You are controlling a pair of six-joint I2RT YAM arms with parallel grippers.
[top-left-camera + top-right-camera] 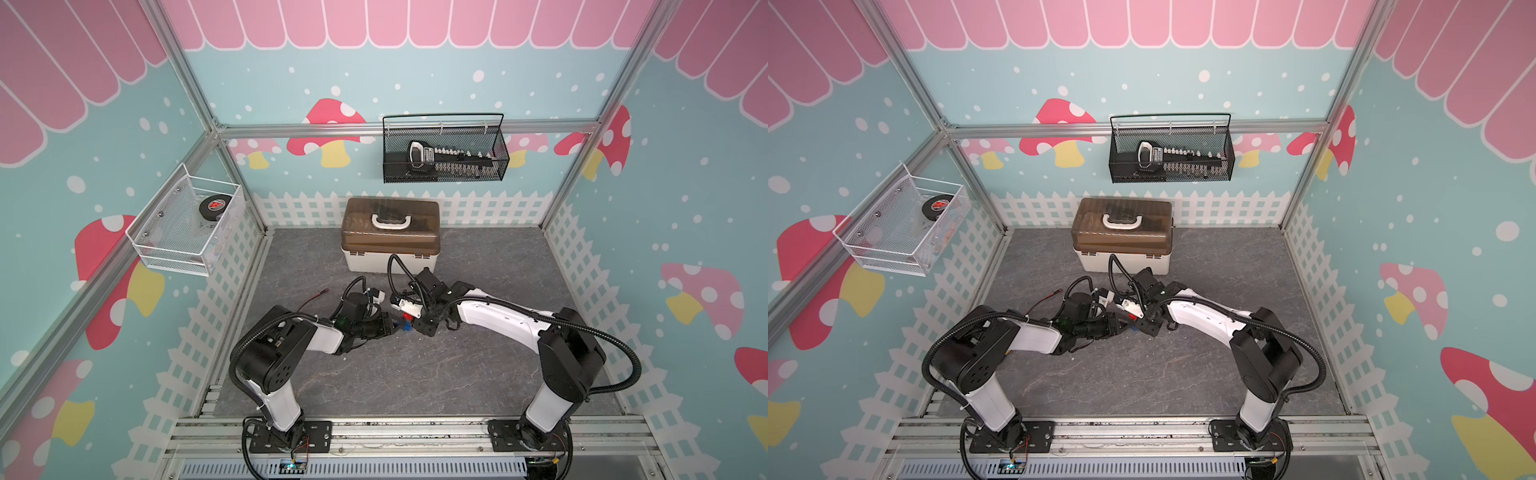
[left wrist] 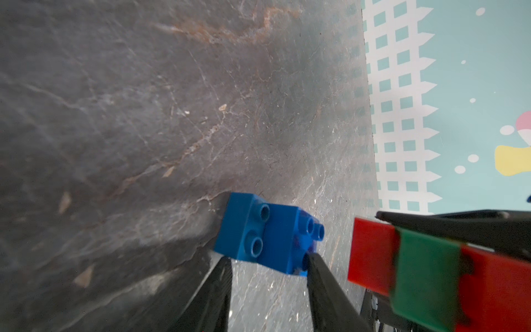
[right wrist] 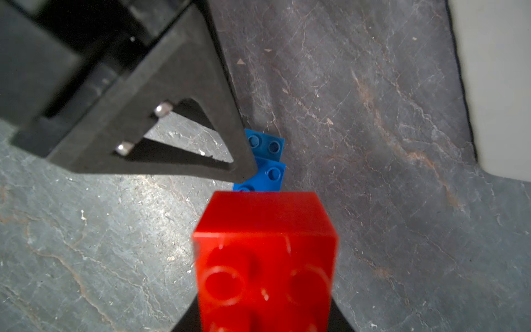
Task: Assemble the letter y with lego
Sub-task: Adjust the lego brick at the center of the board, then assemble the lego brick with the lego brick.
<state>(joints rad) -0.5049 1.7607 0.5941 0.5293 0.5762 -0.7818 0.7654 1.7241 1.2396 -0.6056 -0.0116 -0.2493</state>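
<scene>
The left gripper (image 2: 267, 258) has its fingers on either side of two joined blue bricks (image 2: 258, 232) held just above the grey table (image 2: 143, 115). Just beside these, the right gripper (image 1: 419, 322) is clenched on a red-green-red lego assembly (image 2: 425, 276). The assembly's far end is cut off, and the gripper's fingers are mostly hidden.

A brown-lidded white toolbox (image 1: 390, 245) stood far-centre on the grey table (image 1: 395, 374). A black mesh basket (image 1: 496, 166) on the far wall held a tool (image 1: 424, 156); a white mesh basket (image 1: 166, 253) on the left wall held a black disc (image 1: 212, 205).
</scene>
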